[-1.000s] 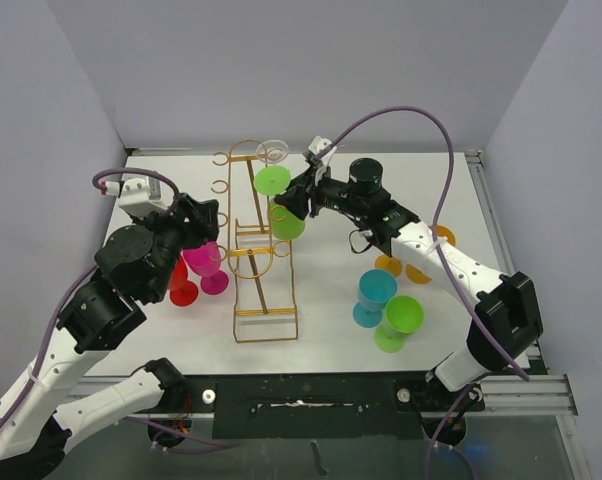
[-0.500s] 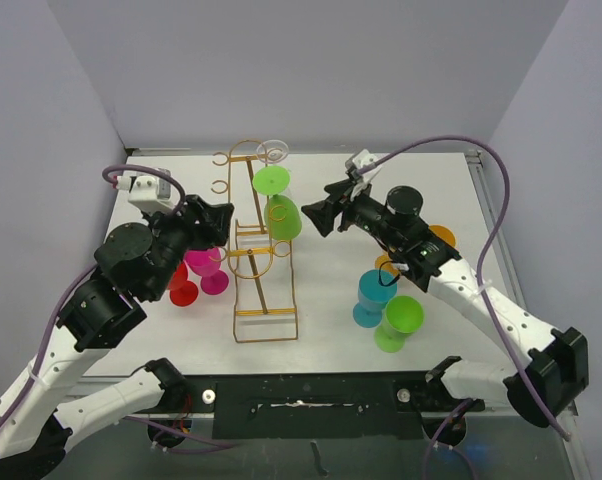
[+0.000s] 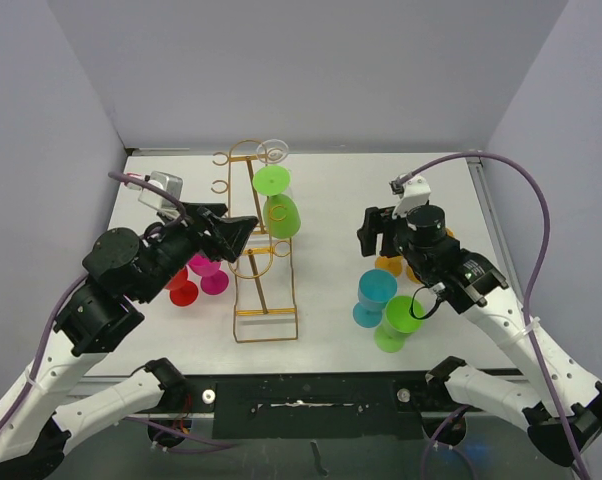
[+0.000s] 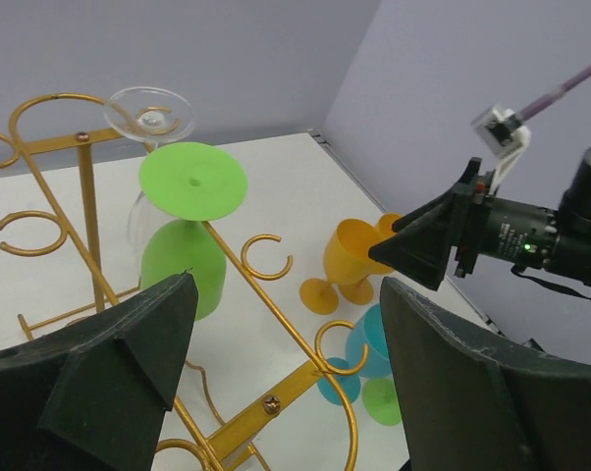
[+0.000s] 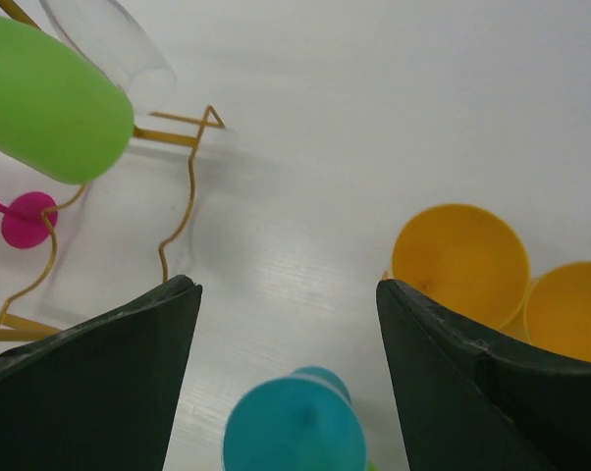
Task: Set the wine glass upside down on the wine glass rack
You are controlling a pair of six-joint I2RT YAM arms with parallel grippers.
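My right tool (image 3: 369, 232) has let go and pulled back to the right of the thin gold wire rack (image 3: 265, 312), where the smooth green wine glass (image 3: 285, 220) hangs upside down, and both it and my left tool (image 3: 236, 232) are wide open, holding nothing.

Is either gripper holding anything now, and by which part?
Nothing is held: the left gripper and the right gripper are both open and empty.
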